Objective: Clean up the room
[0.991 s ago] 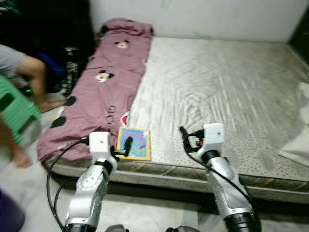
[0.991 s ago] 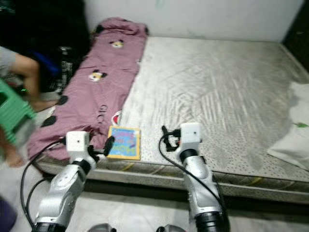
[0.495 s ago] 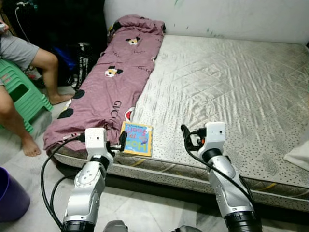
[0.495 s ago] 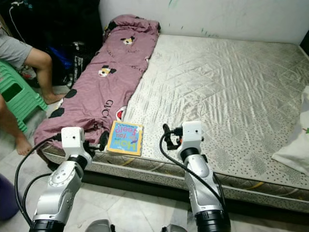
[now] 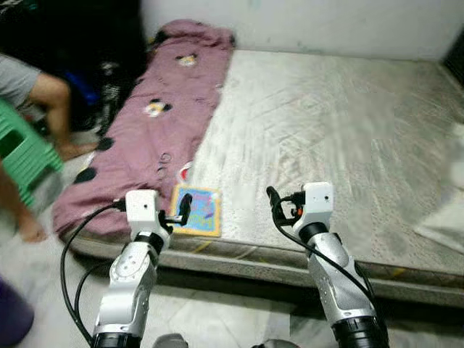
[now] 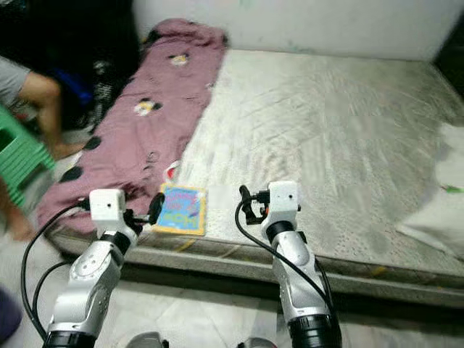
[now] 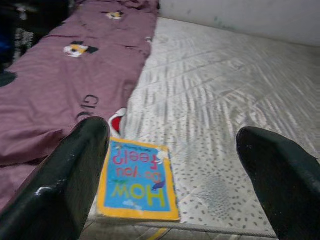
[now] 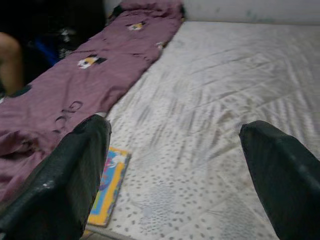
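A bare quilted mattress [image 5: 341, 123] lies low on the tiled floor [image 5: 217, 319], with a mauve cartoon-print blanket [image 5: 152, 123] spread along its left side up to the white wall [image 5: 312, 22]. A yellow-bordered picture book [image 7: 135, 180] lies flat at the mattress's near edge, touching the blanket's hem, its cover reading "How do you feel?". The left gripper [image 7: 175, 175] hovers just short of that edge with its fingers spread wide, the book between and beyond them and nothing held. The right gripper [image 8: 175, 175] hangs level with it further right, also spread wide and empty, over plain mattress with the book off to its left. A white pillow [image 6: 442, 210] sits at the mattress's right edge. Most of the mattress surface lies open. On the left, a person's bare leg [image 5: 51, 109] and a green plastic stool [image 5: 22, 156] stand on the floor near the blanket.
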You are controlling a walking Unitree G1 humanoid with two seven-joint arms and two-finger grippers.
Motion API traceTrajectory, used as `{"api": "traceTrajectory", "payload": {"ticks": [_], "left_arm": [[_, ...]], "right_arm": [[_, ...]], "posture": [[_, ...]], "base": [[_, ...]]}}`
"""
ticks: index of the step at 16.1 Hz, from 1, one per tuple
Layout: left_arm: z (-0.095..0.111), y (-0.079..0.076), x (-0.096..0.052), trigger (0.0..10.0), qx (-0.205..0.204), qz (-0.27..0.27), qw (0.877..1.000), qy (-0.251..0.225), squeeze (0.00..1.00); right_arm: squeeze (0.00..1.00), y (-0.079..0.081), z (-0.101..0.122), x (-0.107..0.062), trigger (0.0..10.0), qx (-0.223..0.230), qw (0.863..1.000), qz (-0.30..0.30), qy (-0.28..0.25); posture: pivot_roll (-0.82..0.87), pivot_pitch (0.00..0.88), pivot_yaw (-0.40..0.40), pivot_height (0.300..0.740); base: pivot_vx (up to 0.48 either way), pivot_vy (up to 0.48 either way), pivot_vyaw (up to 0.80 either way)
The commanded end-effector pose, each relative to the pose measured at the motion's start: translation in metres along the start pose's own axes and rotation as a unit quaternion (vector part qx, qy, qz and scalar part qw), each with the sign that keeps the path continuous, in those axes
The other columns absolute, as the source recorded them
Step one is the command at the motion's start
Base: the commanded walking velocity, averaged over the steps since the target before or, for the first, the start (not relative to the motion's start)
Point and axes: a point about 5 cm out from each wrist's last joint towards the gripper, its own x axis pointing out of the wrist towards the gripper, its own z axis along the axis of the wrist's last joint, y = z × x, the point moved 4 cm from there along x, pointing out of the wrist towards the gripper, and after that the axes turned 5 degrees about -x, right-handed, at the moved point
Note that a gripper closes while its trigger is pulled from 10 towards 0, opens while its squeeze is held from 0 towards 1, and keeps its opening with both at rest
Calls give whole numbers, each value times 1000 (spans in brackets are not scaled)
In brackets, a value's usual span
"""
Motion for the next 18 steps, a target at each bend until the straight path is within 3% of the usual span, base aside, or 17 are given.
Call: {"api": "traceTrajectory", "payload": {"ticks": [1, 14, 18], "left_arm": [[6, -1, 0, 10000, 1, -4, 1000, -13, 0], [4, -3, 2, 10000, -5, -11, 1000, -6, 0], [1, -4, 4, 10000, -5, -14, 1000, 4, 0]], "right_arm": [[0, -2, 4, 1, 10000, 1, 1000, -3, -5], [0, -2, 4, 3, 10000, 0, 1000, -2, -5], [0, -2, 4, 4, 10000, 0, 1000, -1, -5]], "posture": [[24, 0, 3, 740], [24, 0, 1, 740], [26, 0, 0, 740]], "base": [[326, 0, 0], [324, 0, 0], [0, 0, 0]]}}
